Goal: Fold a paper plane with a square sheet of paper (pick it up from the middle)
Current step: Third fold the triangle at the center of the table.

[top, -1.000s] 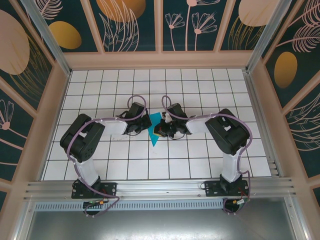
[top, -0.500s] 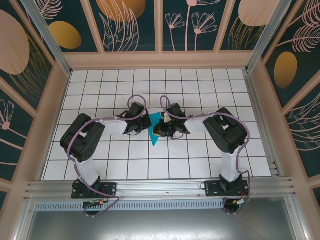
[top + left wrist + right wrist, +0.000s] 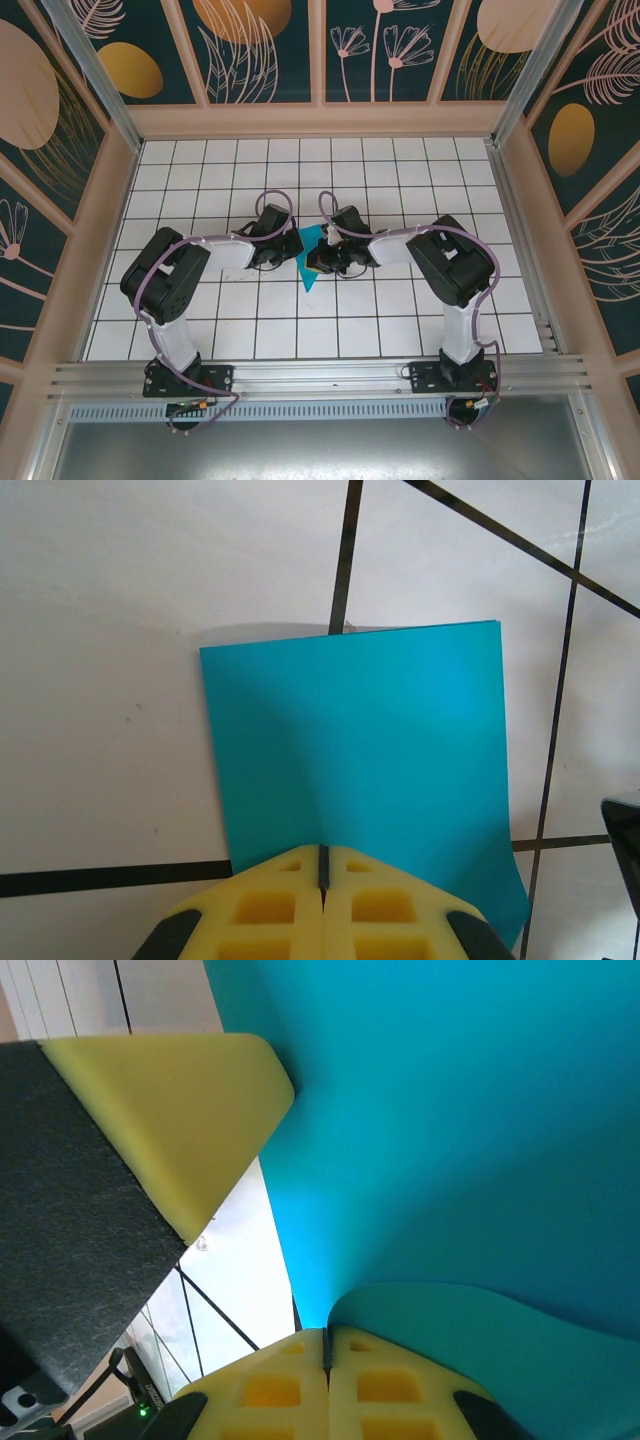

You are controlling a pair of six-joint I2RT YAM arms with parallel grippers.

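The square sheet of paper is a cyan, creased shape lying mid-table between my two grippers. In the left wrist view the paper lies flat as a rectangle, and my left gripper is shut with its yellow tips pressing down on the near part. My right gripper is shut on an edge of the paper, which curls up and over from its tips. A left finger touches the sheet just beyond. From above, the left gripper and right gripper nearly meet.
The white gridded table spreads around the arms, walled by a wooden frame at the back and sides. A dark part of the right gripper shows just past the paper's right edge.
The right gripper has stayed close to the left gripper, and about as much cyan paper shows between them from above as before. The left arm has stayed put.
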